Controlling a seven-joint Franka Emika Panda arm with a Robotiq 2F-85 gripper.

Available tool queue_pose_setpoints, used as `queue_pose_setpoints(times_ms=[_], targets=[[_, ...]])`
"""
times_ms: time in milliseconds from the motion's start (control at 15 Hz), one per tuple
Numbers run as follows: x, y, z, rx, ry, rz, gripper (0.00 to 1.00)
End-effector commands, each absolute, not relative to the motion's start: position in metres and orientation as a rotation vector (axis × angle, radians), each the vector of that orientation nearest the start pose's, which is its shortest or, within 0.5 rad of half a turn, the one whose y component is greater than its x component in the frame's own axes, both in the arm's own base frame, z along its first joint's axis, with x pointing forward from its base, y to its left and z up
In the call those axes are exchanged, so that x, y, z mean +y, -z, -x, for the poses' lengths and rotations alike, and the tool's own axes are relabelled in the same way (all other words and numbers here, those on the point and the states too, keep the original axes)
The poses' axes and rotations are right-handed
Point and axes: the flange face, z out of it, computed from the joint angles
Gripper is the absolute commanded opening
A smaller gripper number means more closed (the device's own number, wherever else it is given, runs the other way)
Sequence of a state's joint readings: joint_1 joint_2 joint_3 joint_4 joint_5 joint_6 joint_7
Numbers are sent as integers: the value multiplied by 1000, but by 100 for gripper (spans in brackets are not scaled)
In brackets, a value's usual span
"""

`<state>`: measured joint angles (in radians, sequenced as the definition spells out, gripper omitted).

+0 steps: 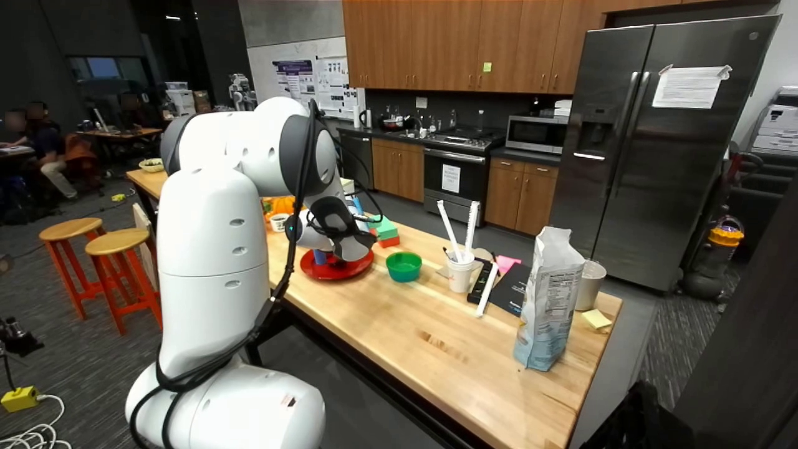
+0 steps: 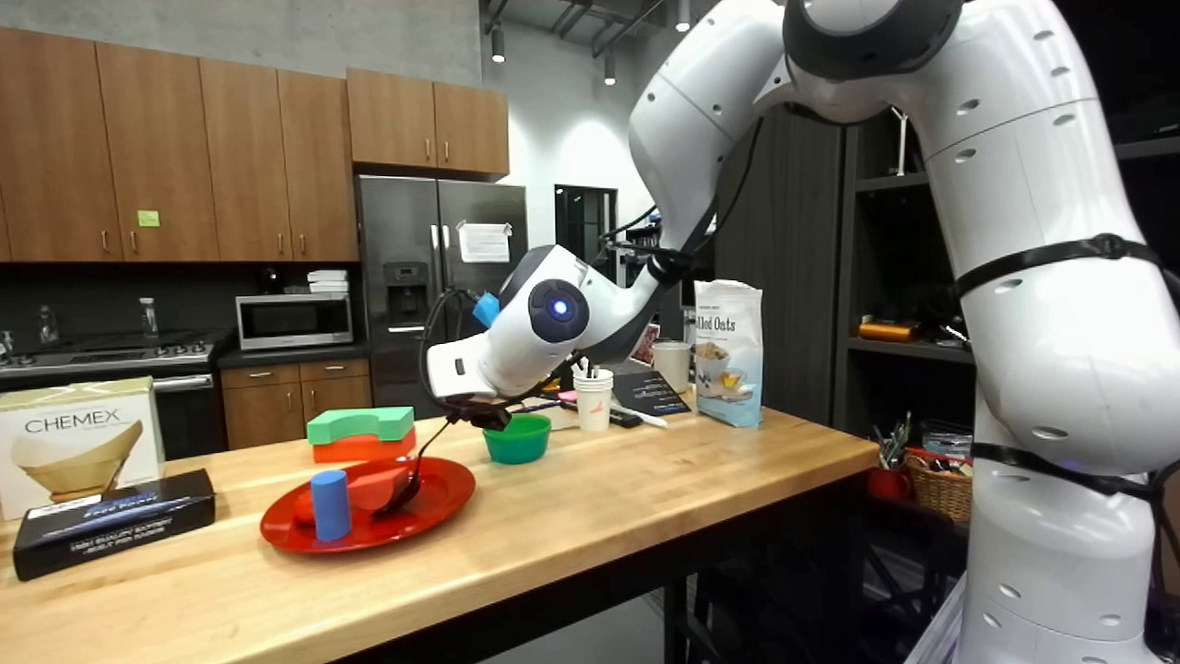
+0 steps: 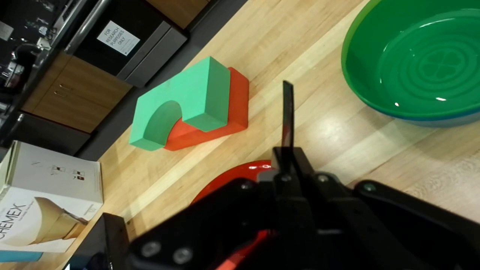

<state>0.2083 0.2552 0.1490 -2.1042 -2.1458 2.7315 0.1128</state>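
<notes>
White robot arm reaches over the near edge of the desk; near that edge lies a red plate; the gripper is closed on a black spoon, its head in the plate; a green bowl sits nearer the far edge; red block and blue cylinder share the plate

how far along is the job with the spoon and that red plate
Done: the tool looks shut on the handle of the dark spoon. In hand: the spoon's head is down at the red plate, against a red block; I can't tell whether it bears the block. Left, seemingly: that block and the upright blue cylinder are both within the plate's rim, neither taken away.
</notes>
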Motion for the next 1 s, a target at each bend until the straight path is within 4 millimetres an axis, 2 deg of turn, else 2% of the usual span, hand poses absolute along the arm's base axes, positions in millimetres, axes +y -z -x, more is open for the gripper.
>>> queue_pose_setpoints(times_ms=[0,200,467,933], targets=[[227,-297,-522,1921,-524,-961,4],[227,-297,-522,1921,-524,-961,1],[228,-288,-529,1931,-513,-976,1],[223,-292,-562,1783,-485,-842,1]])
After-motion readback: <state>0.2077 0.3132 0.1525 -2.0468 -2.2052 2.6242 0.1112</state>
